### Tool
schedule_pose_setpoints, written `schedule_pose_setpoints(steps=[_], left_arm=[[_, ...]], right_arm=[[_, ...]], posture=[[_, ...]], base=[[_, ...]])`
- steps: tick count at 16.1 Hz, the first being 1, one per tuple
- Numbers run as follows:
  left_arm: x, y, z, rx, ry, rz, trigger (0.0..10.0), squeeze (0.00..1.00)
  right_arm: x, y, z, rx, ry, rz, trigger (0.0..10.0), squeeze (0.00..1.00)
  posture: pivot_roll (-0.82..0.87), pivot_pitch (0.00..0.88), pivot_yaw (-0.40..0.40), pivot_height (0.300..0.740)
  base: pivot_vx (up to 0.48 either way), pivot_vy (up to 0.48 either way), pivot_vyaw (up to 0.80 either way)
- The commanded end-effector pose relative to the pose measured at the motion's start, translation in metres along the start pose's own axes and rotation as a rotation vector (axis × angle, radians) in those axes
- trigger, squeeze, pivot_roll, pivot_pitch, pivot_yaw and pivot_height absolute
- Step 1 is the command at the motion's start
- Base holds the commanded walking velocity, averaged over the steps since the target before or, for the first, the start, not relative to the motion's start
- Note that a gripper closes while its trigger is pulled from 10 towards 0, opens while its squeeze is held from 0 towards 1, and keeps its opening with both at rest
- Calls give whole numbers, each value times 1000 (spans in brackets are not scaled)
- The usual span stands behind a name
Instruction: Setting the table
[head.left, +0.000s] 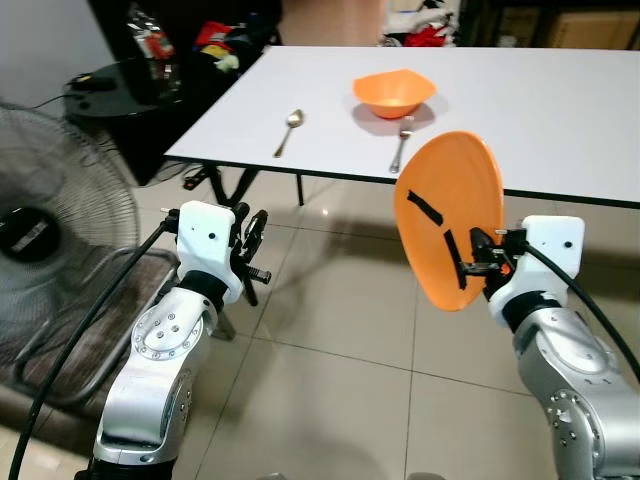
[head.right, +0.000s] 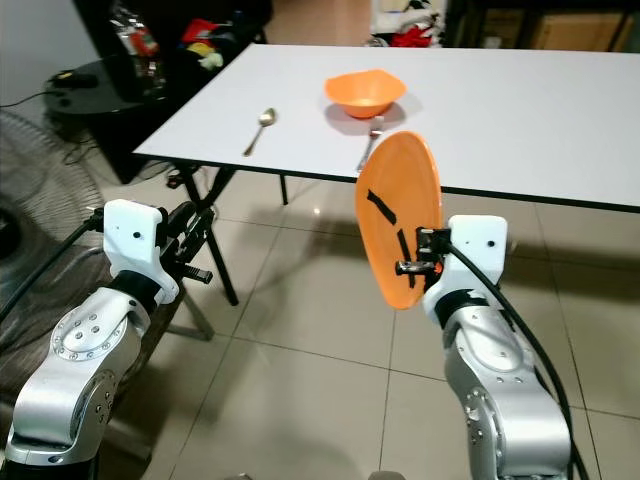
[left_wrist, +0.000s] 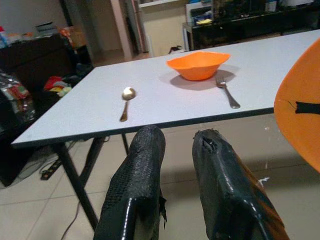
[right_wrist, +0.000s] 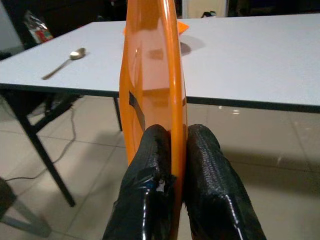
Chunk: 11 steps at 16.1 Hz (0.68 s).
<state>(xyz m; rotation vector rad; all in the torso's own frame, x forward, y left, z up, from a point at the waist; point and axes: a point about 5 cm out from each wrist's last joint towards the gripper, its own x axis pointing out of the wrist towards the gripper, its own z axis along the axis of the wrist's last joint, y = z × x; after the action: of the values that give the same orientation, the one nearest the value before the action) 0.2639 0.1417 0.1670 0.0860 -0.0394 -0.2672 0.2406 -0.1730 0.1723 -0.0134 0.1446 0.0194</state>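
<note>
No legible writing, brand or label on any item; black tape strips (head.left: 428, 210) on the plate's underside, unmarked.

Nearest: right gripper (right_wrist: 172, 150), fingers pressed against both faces of the orange plate (head.left: 450, 215), pinching its lower rim. Plate held on edge, nearly vertical, above the tiled floor (head.left: 340, 330), short of the table's near edge. Seen edge-on along the fingers in the right wrist view, rim sandwiched between the two black pads.

Left gripper (left_wrist: 172, 145) raised at similar height on the robot's left, holding nothing, fingers slightly apart with a narrow gap between the tips. Well apart from the plate.

To the far left, beside the left arm: standing fan (head.left: 50, 250) on the floor.

Further out: white table (head.left: 560, 110) on black legs. Resting on it, toward the middle: orange bowl (head.left: 393, 92), upright. Fork (head.left: 401, 148) just beside the bowl, on its near right side, handle toward the table edge. Spoon (head.left: 289, 130) to the left of the bowl, apart from it, handle likewise toward the edge.

Beyond the table's left corner: dark furniture with cluttered items (head.left: 205, 45), details indistinct.
</note>
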Motion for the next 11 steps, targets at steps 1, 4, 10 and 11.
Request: schedule_pose_setpoints(steps=[1,4,10,11], left_arm=[[2,2,2,7,-3,-4,10000,0],[3,2,2,5,-3,-7,10000,0],[3,1,2,-4,-4,-13,10000,0],[3,1,2,-4,-4,-12,10000,0]], right_arm=[[1,7,9,3,-51,44,10000,0],[2,7,7,24,-43,48,10000,0],[3,8,10,-39,-50,81,10000,0],[3,8,10,-45,-50,88,10000,0]], posture=[[-94,0,103,740],[-94,0,103,740],[-97,0,93,740],[-97,0,93,740]], base=[[289,0,0],[290,0,0],[313,0,74],[330,0,800]])
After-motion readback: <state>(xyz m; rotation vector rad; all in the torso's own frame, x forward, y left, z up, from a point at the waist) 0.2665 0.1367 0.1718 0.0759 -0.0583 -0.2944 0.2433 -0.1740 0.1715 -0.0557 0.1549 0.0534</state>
